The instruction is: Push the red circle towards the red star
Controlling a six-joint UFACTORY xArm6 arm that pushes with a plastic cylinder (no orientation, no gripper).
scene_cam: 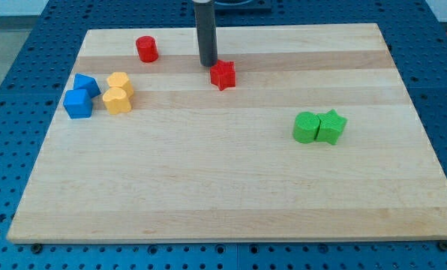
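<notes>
The red circle (147,49) is a short red cylinder near the view's top left of the wooden board. The red star (223,74) lies to its right, near the top middle. My tip (208,64) is the lower end of the dark rod that comes down from the view's top. It rests on the board just left of and slightly above the red star, close to it or touching it. The tip is well to the right of the red circle.
Two blue blocks (79,96) and two yellow blocks (119,92) cluster at the view's left. A green block (307,127) and a green star (331,125) touch at the right. The wooden board (223,187) lies on a blue perforated table.
</notes>
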